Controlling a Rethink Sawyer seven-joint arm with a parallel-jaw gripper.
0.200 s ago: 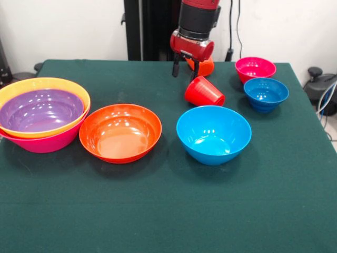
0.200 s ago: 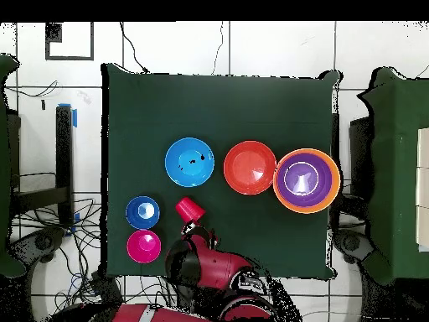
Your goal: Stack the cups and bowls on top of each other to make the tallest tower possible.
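Looked over everything from both angles and honestly there's nothing readable anywhere. No lettering or brand marks on the bowls or the cups, nothing printed on the green tabletop, and no logo or number that I can make out on my own arm above the pincer.

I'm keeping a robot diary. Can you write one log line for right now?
gripper: open, low beside red cup | red cup: on its side | purple bowl: nested in yellow-orange and pink | tower: barely started
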